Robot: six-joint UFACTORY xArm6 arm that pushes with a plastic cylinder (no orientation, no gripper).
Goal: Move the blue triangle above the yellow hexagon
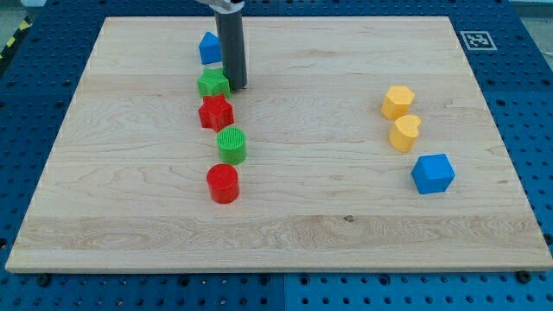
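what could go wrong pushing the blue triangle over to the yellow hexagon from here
My tip sits at the right of the blue triangle, beside the green star. Pushing from here would likely send the triangle left, away from the yellow hexagon. Repositioning could knock the green star into the red star.

The blue triangle [209, 48] lies near the view's top left, seemingly flat, well apart from the yellow hexagon [397, 102] at right.
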